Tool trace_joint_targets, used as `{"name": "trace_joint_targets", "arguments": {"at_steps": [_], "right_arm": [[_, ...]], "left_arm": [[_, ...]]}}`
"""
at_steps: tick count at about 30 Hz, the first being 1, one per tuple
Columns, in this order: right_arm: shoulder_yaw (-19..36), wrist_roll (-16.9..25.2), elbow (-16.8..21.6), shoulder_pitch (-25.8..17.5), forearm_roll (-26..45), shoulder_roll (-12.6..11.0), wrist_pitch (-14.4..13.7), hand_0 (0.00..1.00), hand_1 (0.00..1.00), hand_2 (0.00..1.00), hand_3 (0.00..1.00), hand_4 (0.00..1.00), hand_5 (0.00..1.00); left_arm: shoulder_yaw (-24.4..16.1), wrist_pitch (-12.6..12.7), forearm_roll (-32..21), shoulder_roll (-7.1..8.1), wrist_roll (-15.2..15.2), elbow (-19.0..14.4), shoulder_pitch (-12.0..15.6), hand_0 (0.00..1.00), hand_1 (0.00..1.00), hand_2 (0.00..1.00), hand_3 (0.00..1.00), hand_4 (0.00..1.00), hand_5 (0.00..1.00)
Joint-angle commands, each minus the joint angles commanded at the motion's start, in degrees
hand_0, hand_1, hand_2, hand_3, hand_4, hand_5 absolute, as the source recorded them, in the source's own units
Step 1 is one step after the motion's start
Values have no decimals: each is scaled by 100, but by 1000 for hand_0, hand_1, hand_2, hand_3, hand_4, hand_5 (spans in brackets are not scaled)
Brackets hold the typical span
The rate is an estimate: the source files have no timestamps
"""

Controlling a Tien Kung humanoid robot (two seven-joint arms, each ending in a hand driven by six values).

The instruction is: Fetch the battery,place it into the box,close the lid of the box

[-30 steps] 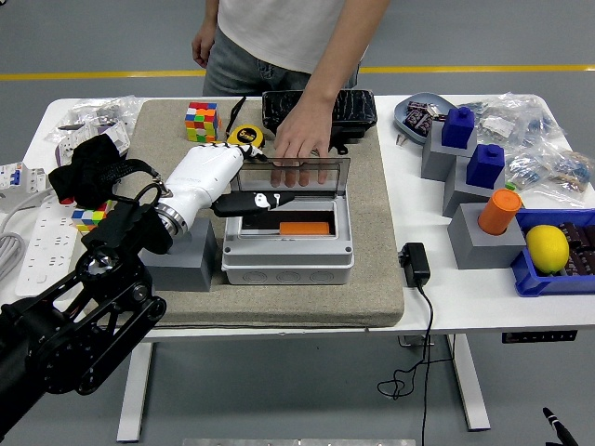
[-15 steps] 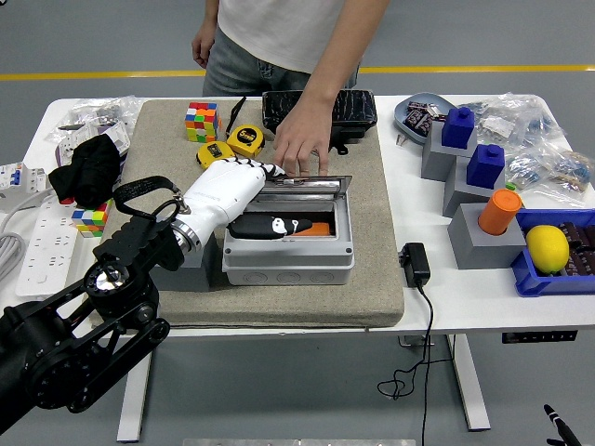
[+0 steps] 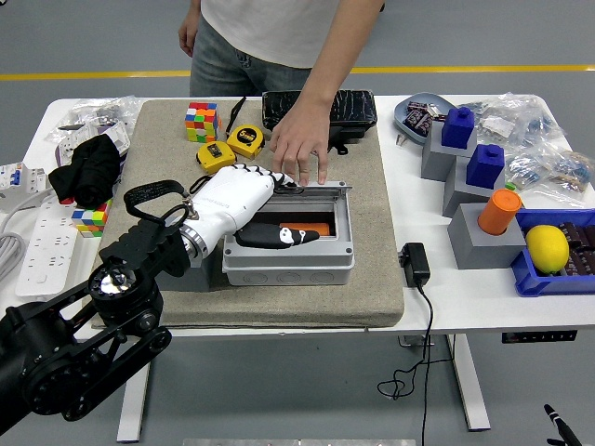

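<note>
Where robot hand [image 3: 244, 200] covers box [image 3: 288, 262], battery [image 3: 311, 228] half-hidden

bright, even overhead light, soft shadows under the table [image 3: 437, 307], sharp focus, slight glare on plastic bags [image 3: 535, 139].

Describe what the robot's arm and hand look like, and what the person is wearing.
The left arm is black, jointed metal with a round silver-centred joint. Its left hand has a glossy white shell with black fingers bearing white markings. The person wears a white short-sleeved T-shirt and grey jeans.
</note>
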Motion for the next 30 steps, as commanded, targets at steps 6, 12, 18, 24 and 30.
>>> {"name": "trace_joint_targets", "arguments": {"at_steps": [6,12,18,24,30], "right_arm": [[-13,7,0,7,21,-1,1,837,756,750,801,998,998],[-5,8,0,4,18,1,3,837,755,750,801,998,998],[11,6,0,-1,11,3,1,837,755,750,801,998,998],[10,7,0,4,0,13,5,836,755,750,801,998,998],[25,4,0,-20,-30,50,10,835,755,750,801,998,998]], "left_arm": [[33,-255,-92,10,215,-149,4,769,816,769,774,998,998],[55,-393,-160,15,317,-196,4,767,815,770,775,998,998],[19,-191,-39,8,146,-211,28,766,812,769,775,998,998],[-633,798,9,-192,-608,-118,164,779,840,802,789,998,998],[-1910,1903,-910,-738,-1959,270,598,822,908,882,864,998,998]]}}
